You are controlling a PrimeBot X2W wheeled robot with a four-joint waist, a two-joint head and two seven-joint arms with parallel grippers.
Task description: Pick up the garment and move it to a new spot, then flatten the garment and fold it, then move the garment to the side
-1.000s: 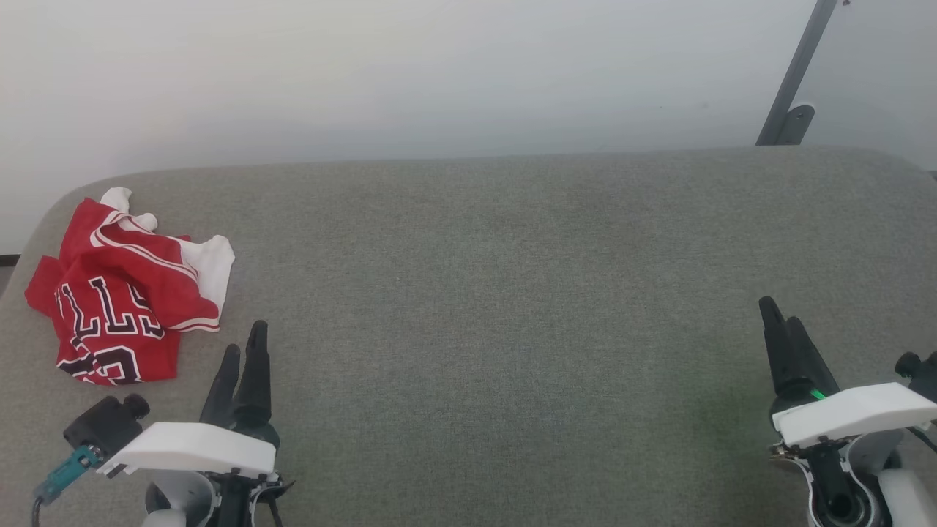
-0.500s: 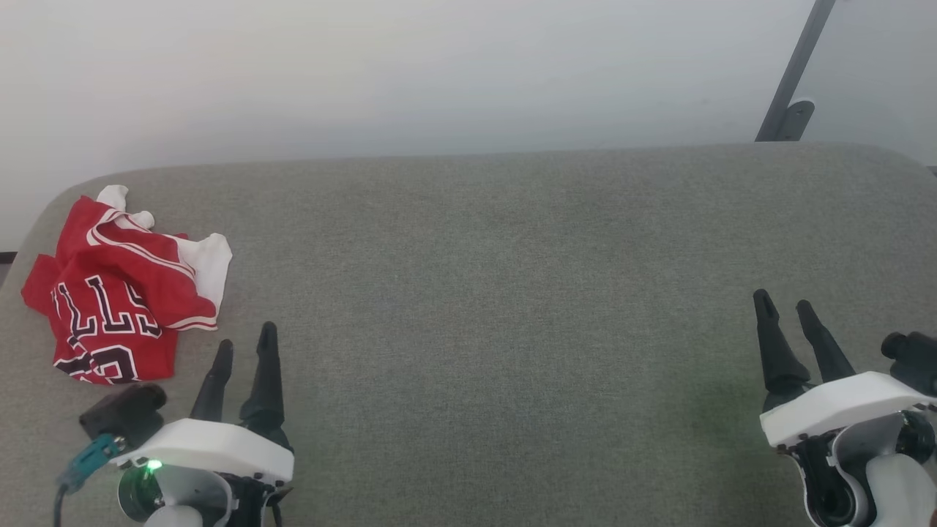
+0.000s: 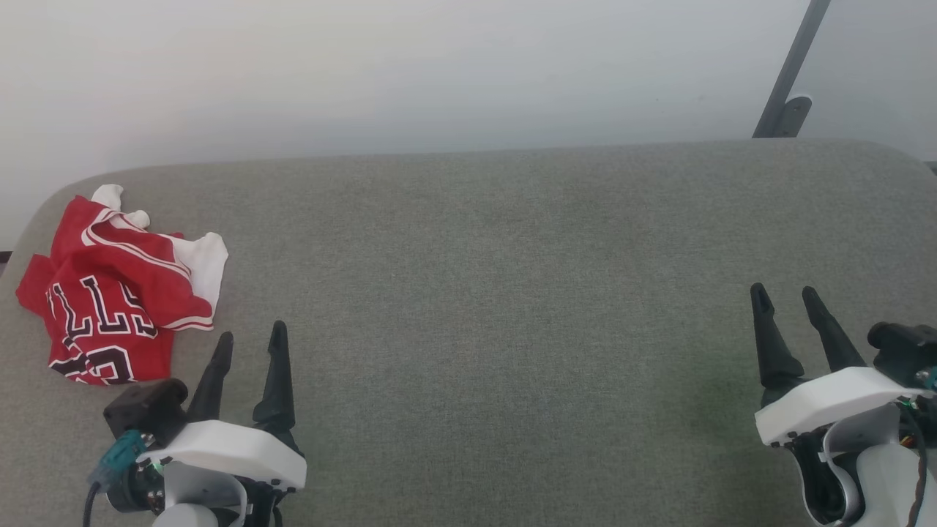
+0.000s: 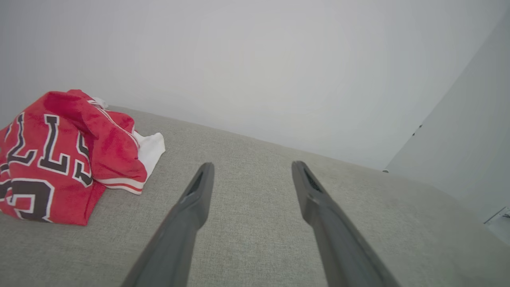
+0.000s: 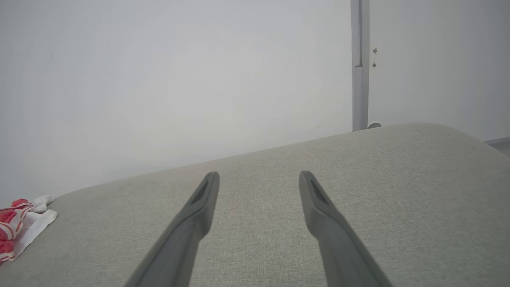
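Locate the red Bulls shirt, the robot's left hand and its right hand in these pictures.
red Bulls shirt (image 3: 110, 293), head view, on the crumpled red front near the lettering.
left hand (image 3: 251, 331), head view, midway between its two fingertips.
right hand (image 3: 783, 290), head view, midway between its two fingertips.

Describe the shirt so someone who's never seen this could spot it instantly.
Start at the grey fabric surface. Near its left end, beyond the left gripper, lies the garment: a crumpled red shirt with white sleeves and black white-outlined lettering, the sole red thing there.
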